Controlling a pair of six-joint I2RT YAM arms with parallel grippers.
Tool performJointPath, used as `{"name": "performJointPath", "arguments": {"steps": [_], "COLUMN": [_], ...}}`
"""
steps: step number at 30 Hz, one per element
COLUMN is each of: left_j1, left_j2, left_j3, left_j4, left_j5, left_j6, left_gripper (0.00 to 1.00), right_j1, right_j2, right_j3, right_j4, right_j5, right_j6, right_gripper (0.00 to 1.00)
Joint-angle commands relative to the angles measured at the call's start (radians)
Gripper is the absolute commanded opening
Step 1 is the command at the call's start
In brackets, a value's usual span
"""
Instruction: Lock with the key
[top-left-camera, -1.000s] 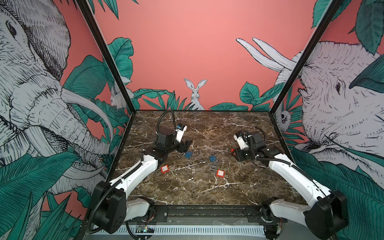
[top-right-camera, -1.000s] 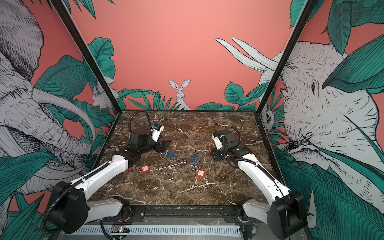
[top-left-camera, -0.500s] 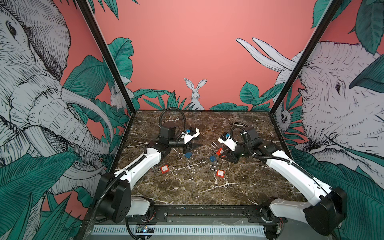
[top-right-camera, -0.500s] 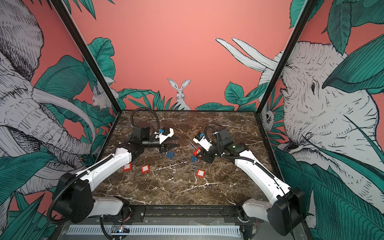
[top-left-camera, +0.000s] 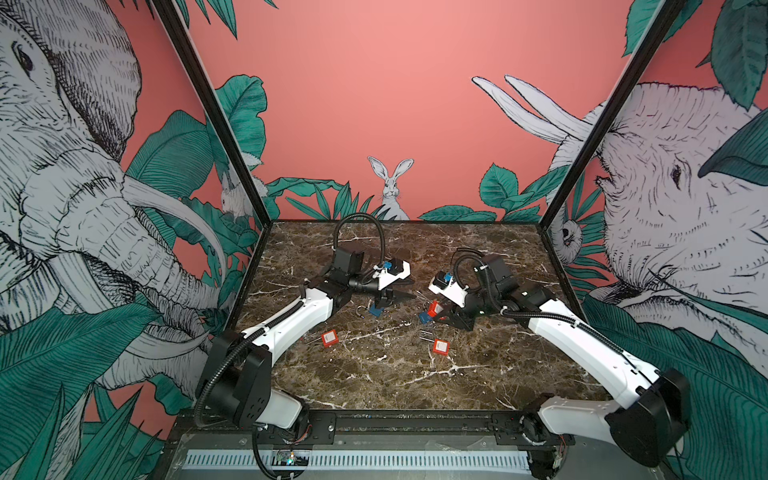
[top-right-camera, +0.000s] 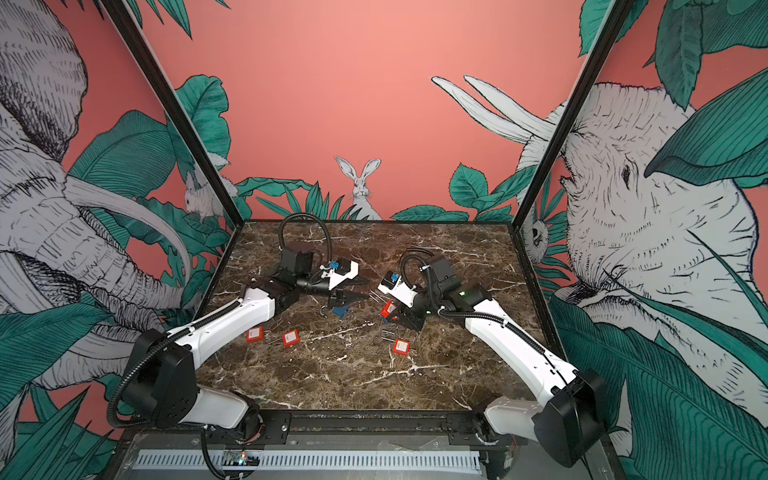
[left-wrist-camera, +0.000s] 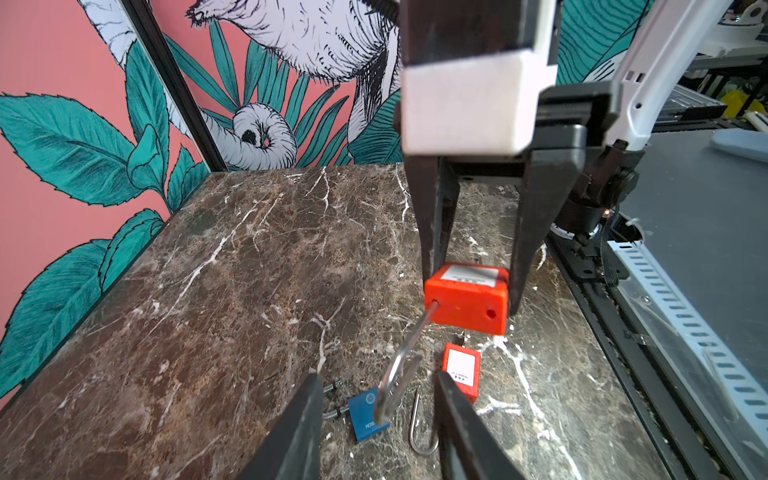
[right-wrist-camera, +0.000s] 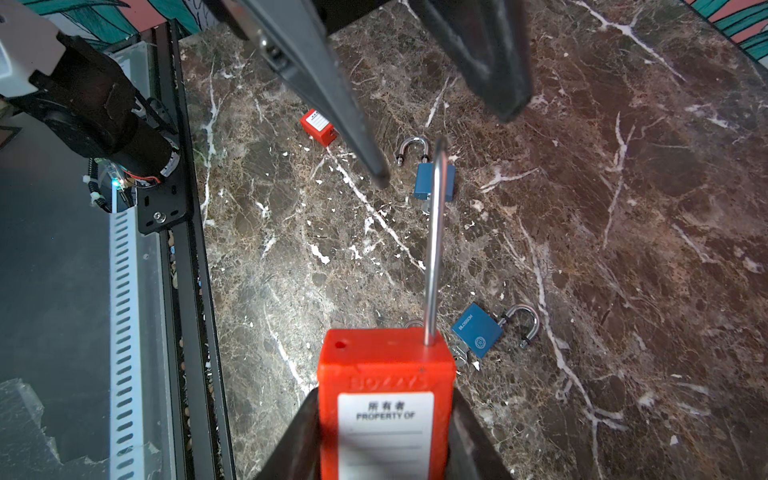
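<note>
**Open shackle points straight into the left end effector**

The red padlock (right-wrist-camera: 384, 395) hangs in the air above the counter (right-wrist-camera: 623, 249), its body clamped by its two side faces in the right end effector (left-wrist-camera: 473, 284), whose jaws stand only as wide as the body. Its shackle (right-wrist-camera: 434, 249) is drawn out on one leg. The other hole in the top face is empty, and the hook looks turned away from it.

From where I stand, the shackle's long axis runs from the body directly towards the left end effector (left-wrist-camera: 378, 380). The bend sits between those two fingers, which are partly open and hold nothing. I see no clear contact.

So the left arm is the nearer one for whatever happens to the shackle. I can't make out a key in this lock. A blue padlock (left-wrist-camera: 368, 411) lies on the counter below.
</note>
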Motion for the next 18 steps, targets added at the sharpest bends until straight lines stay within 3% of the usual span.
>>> {"name": "performJointPath", "arguments": {"steps": [1,10,18], "left_j1": [-0.007,-0.019,-0.029], "left_j2": [0.008,0.033,0.058], "left_j3": [0.042,0.085,0.129], "left_j4": [-0.050,-0.166,-0.274], "left_j5": [0.032,0.045,0.052], "left_j6": [0.045,0.109,0.173], "left_gripper": [0.42,0.40,0.31], "right_j1": [0.011,0.014,0.017], "right_j2": [0.007,0.005,-0.002], "right_j3": [0.041,0.047,0.044], "right_j4": [-0.024,-0.037,-0.031], "right_j5": [-0.020,-0.026,-0.012], "right_j6": [-0.048,-0.073,-0.080], "right_gripper": [0.32,0.31,0.31]}}
